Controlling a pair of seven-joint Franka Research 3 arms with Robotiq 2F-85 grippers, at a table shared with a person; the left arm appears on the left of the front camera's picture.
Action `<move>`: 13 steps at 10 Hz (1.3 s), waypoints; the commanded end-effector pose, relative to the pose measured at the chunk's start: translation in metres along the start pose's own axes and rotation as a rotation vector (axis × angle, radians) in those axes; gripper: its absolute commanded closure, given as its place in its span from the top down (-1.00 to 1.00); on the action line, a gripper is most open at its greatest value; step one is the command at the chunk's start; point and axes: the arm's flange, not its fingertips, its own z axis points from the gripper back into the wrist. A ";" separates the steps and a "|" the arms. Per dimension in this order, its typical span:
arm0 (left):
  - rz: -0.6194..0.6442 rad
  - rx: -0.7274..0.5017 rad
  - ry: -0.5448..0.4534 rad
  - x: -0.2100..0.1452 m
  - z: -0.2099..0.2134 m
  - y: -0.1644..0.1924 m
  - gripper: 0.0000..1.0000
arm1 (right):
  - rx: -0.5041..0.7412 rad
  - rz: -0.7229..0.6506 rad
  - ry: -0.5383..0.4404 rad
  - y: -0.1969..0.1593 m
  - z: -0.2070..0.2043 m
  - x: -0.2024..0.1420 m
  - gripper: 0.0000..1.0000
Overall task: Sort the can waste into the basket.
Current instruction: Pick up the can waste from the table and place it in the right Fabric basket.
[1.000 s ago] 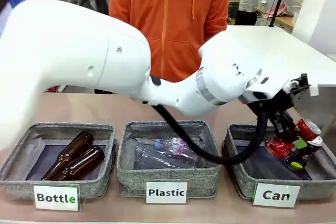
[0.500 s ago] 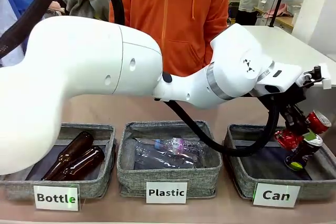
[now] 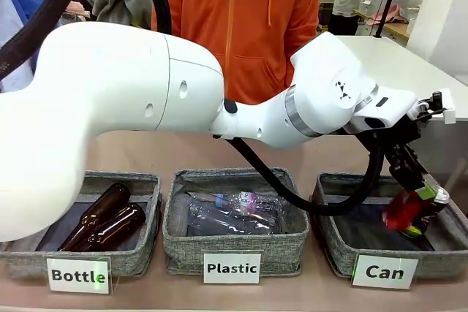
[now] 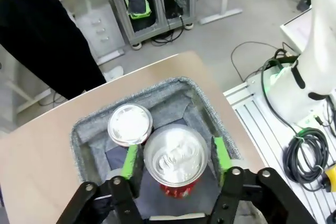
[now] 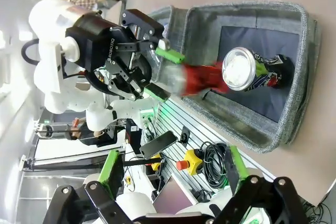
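Hanging over the grey "Can" basket point(image 3: 344, 252) at the bench's point(image 3: 146, 155) right end: left tool point(image 4: 176, 162), jaws parted, green pads point(image 4: 129, 162) beside the red can point(image 4: 176, 157) without visibly gripping it. Red can point(image 3: 402, 210): blurred, over the basket's interior. Black can point(image 4: 129, 125): inside the basket, just beside the red one. Right tool point(image 5: 170, 174): jaws wide, holding nothing. "Plastic" basket point(image 3: 234, 242): clear bottles. "Bottle" basket point(image 3: 80, 250): brown glass bottles.
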 end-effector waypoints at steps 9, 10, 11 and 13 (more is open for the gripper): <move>0.085 -0.009 0.067 -0.080 0.144 -0.042 1.00 | 0.030 -0.008 0.001 0.015 -0.027 0.038 1.00; 0.129 -0.011 0.064 -0.108 0.165 -0.063 1.00 | 0.011 -0.011 -0.039 0.025 -0.046 0.061 1.00; 0.174 -0.033 0.005 -0.134 0.192 -0.084 1.00 | -0.009 0.005 -0.055 0.037 -0.070 0.084 1.00; 0.378 0.038 -0.156 -0.185 0.266 -0.119 1.00 | -0.038 0.064 0.024 0.066 -0.132 0.124 1.00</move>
